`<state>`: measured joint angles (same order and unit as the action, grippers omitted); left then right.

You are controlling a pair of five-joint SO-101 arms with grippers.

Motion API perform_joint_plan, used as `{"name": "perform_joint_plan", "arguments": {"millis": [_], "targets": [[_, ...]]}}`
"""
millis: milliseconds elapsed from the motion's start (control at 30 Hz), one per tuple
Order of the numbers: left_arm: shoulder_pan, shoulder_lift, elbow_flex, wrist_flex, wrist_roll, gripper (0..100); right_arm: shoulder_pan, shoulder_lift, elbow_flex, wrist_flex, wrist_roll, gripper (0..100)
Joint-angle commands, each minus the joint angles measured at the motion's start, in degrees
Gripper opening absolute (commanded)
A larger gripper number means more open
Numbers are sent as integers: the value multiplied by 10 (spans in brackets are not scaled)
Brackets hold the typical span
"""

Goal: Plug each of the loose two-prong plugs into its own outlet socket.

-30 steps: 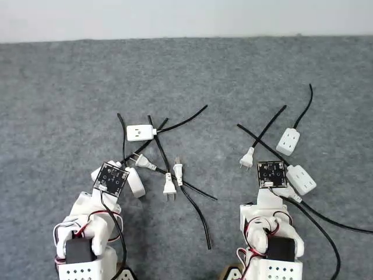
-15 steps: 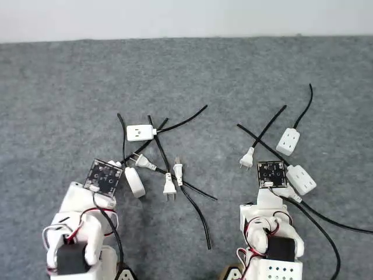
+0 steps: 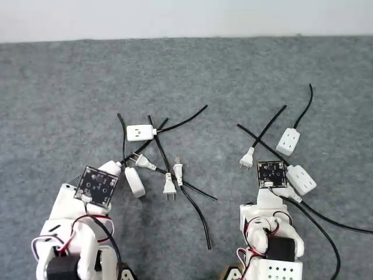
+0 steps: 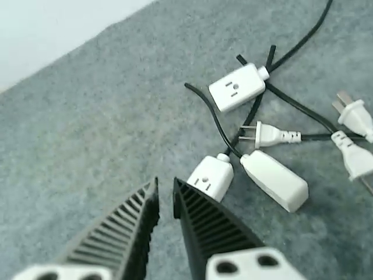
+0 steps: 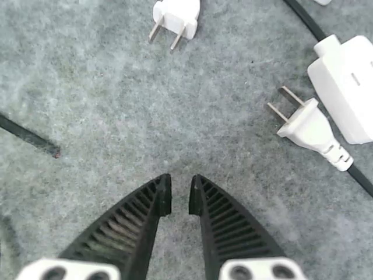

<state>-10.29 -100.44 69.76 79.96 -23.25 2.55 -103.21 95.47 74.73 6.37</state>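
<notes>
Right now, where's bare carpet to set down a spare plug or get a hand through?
Widest bare carpet is the far band between the wall and the cord tips, plus the whole left side. A narrow lane runs between the two groups. Crowded: the left tangle around the socket, and the right sockets beside the plug.

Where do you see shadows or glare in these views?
High view: even light, hardly any shadow under the cords on the grey mat. Left wrist view: a soft shadow hugs the long outlet block. Right wrist view: faint shadow beside the nearer plug; no glare.
</notes>
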Motion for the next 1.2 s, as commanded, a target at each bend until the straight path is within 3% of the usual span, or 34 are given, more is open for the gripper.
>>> {"name": "perform_joint_plan", "arguments": {"millis": [0, 200, 433, 567, 833, 1033, 1167], "targets": [[-1, 113, -104, -24, -6, 44, -9, -7, 10, 4, -6, 69], [-4, 378, -300, -26, -6, 44, -9, -7, 10, 4, -5, 69], [-25, 600, -443, -153, -6, 44, -9, -7, 10, 0, -6, 72], [-64, 674, -436, -178, -6, 44, -9, -7, 10, -16, -6, 71], [-67, 790, -483, -200, -6, 44, -15, -7, 9, -42, -6, 72], [-68, 912, -615, -199, -6, 44, 64, -8, -99, -102, -6, 72], [-68, 971, -640, -199, -6, 44, 94, -7, -210, -105, -6, 72]]}}
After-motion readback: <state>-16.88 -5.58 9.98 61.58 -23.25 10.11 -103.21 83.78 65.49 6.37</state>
